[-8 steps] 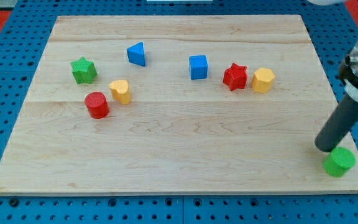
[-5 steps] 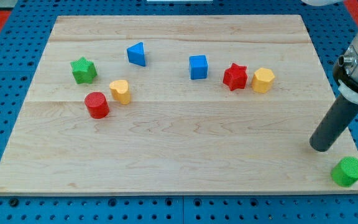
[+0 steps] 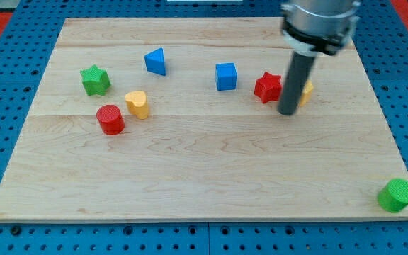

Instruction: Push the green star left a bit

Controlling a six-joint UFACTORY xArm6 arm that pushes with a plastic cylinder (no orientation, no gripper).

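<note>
The green star (image 3: 95, 79) lies near the board's left edge in the upper part of the view. My tip (image 3: 287, 112) stands far to its right, just below the red star (image 3: 267, 87) and the yellow hexagon (image 3: 304, 91), which the rod partly covers. The tip touches neither block as far as I can tell.
A blue triangle (image 3: 156, 61) and a blue cube (image 3: 226, 76) lie in the upper middle. A yellow heart-like block (image 3: 137, 103) and a red cylinder (image 3: 110, 119) lie right below the green star. A green cylinder (image 3: 396, 195) sits at the board's bottom right corner.
My tip has moved from the bottom right, beside the green cylinder, up and left to just below the red star and yellow hexagon. The green cylinder slid a little toward the corner earlier.
</note>
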